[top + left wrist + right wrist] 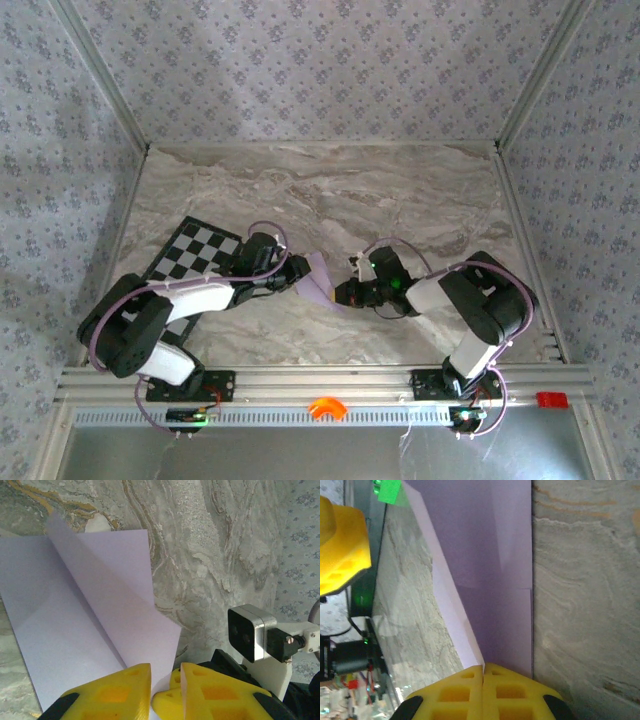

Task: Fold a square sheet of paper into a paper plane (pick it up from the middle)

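At the middle of the surface [330,190], top external view: the square sheet of paper [322,278] sits between the left end effector [293,277] and the right end effector [345,292], well to the right of the checkered board [195,250]. It is creased, not flat. Cannot tell whether it is lifted clear. Handling? (A)

Judged very light, thin and limp across any unsupported span, stiff only along the creases. A hard squeeze would crumple it. A loose one may let the smooth face slide out. (B)

Left wrist view: the square sheet of paper [90,610] shows a ridge running diagonally, with flaps folded either side. Left end effector [165,670]: fingers nearly together with a slim gap, and the sheet's near edge runs down into it. Cannot tell whether the pads bite. (A)

Then treat that side as unsecured. The best hold there, I judge, is on the doubled layers by the crease, not a single-ply corner. (B)

Right wrist view: the right end effector [483,672] is pressed together, pinching the square sheet of paper [490,555] at its near end, where a fold line meets the seam. A lighter flap runs along its left side. (A)

Sound purchase, since folded layers resist tearing. The risk I see is the two holds pulling apart, because thin paper rips at creases. (B)
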Tool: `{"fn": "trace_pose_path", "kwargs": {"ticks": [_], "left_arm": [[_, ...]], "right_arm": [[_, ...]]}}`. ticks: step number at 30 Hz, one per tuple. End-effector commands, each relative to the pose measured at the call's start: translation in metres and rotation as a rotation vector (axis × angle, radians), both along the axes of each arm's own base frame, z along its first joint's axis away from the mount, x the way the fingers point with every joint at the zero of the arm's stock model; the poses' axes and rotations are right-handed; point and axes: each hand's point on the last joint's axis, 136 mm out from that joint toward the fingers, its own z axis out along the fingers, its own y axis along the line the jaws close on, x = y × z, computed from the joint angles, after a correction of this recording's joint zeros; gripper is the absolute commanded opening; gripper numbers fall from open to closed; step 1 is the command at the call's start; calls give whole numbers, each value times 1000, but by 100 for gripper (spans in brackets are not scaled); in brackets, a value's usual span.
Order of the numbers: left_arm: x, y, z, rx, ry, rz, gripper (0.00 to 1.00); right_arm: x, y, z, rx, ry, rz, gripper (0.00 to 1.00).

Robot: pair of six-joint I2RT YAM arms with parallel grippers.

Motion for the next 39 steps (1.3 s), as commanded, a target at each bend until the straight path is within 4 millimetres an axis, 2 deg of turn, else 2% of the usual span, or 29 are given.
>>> {"fn": "trace_pose_path", "kwargs": {"ticks": [1, 13, 27, 35, 39], "left_arm": [[2, -3, -1, -7, -3, -2, 23], [-1, -9, -28, 62, 49, -33, 18], [-16, 12, -72, 170, 143, 9, 14], [-19, 19, -76, 202, 147, 17, 13], [-13, 13, -64, 178, 111, 5, 15]], "right_arm": [[-1, 0, -1, 57, 60, -40, 3], [-1, -3, -7, 63, 108, -57, 2], [4, -7, -6, 84, 162, -81, 1], [4, -6, -9, 72, 189, -78, 1], [3, -7, -14, 50, 211, -78, 0]]}}
